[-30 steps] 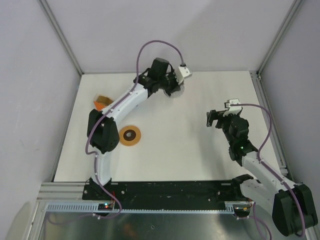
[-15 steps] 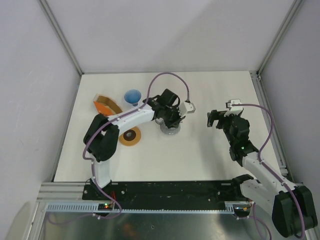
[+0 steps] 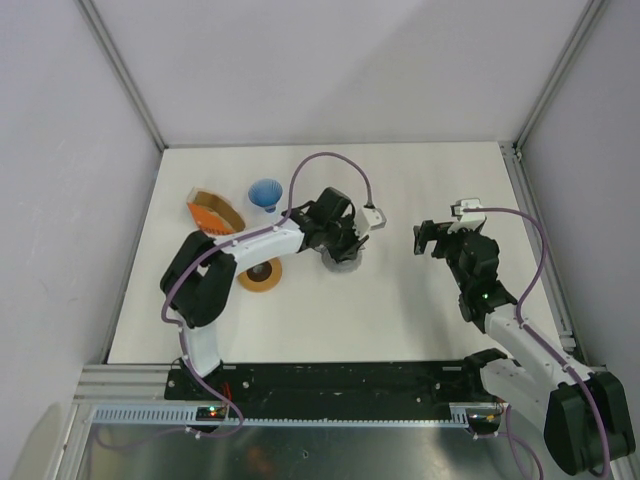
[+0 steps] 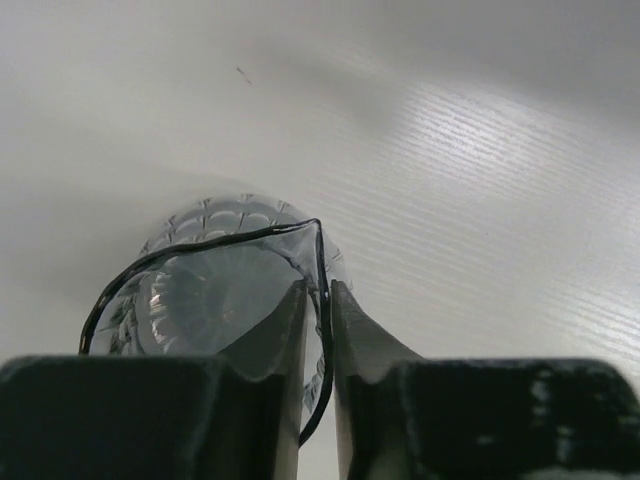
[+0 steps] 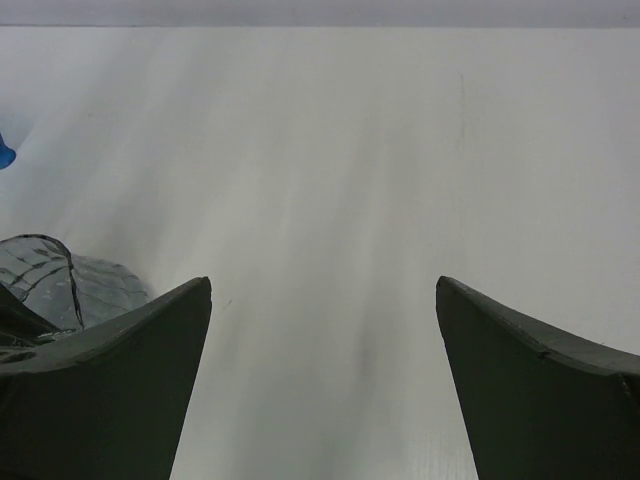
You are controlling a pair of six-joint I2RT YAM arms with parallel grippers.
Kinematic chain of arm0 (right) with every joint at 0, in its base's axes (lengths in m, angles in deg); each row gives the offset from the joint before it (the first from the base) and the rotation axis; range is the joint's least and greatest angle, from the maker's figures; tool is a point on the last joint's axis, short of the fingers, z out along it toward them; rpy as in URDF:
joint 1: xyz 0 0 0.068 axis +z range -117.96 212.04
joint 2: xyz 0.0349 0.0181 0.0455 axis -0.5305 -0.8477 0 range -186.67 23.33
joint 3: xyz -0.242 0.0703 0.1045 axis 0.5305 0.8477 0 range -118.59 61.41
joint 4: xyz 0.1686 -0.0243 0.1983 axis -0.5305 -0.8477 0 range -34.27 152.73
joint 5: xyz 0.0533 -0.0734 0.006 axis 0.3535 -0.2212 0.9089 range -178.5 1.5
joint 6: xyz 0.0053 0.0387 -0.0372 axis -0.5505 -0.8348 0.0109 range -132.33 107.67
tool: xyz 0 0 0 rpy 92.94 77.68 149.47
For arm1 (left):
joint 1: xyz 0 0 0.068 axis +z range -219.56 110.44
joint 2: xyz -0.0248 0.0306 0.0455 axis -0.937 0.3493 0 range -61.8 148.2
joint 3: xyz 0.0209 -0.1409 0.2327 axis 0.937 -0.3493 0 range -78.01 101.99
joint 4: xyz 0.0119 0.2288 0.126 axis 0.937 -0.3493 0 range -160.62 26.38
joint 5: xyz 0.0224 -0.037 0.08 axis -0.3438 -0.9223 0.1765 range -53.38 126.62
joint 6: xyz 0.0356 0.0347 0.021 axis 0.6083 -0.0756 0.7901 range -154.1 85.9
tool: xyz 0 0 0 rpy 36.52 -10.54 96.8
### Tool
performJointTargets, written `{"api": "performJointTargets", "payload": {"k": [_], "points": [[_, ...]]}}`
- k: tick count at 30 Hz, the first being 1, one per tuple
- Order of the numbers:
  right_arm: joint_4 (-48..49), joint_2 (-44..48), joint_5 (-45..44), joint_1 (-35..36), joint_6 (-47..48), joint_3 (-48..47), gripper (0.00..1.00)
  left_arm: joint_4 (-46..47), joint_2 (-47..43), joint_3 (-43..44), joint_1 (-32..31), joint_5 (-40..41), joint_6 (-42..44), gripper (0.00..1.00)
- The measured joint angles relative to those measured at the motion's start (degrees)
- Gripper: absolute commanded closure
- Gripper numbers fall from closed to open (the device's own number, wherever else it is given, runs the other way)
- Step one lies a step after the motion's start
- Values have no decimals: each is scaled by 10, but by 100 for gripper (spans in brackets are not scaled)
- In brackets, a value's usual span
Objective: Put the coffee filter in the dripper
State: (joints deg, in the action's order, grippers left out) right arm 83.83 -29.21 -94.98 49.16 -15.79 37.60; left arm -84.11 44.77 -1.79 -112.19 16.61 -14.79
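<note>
The translucent blue ribbed dripper (image 3: 265,192) stands at the back left of the table. Left of it lies the orange holder (image 3: 216,214); a light-brown paper edge, the coffee filter (image 3: 206,197), shows at its back. My left gripper (image 3: 341,248) is mid-table and slightly open over the rim of a grey glass mug (image 4: 200,290); one finger is inside the rim and one outside, as the left wrist view (image 4: 318,300) shows. My right gripper (image 3: 428,238) is open and empty to the right of the mug, also in the right wrist view (image 5: 323,290).
A flat brown wooden ring (image 3: 261,272) with a dark hole lies left of the mug, partly under the left arm. The mug (image 5: 60,285) and a sliver of the dripper (image 5: 4,152) show at the left of the right wrist view. Frame posts line the table's sides.
My left arm has swung from the back of the table to the middle with the mug in its grip, uncovering the dripper. The right arm has not moved.
</note>
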Motion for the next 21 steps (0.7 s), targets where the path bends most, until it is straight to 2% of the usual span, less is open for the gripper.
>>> {"api": "performJointTargets", "payload": {"k": [3, 4, 6, 12, 17, 21], "points": [[-3, 2, 1, 0, 0, 0, 1, 11, -1, -10, 0, -1, -9, 29], [-3, 3, 3, 0, 0, 0, 1, 13, -1, -12, 0, -1, -14, 19], [-5, 4, 3, 0, 0, 0, 1, 15, -2, -15, 0, 2, -22, 10], [-5, 5, 10, 0, -6, 0, 1, -3, -24, -5, 0, 11, -40, 6], [-4, 5, 18, 0, -10, 0, 1, -70, -41, 74, 6, 16, -48, 5], [-2, 4, 24, 0, -10, 0, 1, -122, -89, 129, 43, -3, -53, 5]]}}
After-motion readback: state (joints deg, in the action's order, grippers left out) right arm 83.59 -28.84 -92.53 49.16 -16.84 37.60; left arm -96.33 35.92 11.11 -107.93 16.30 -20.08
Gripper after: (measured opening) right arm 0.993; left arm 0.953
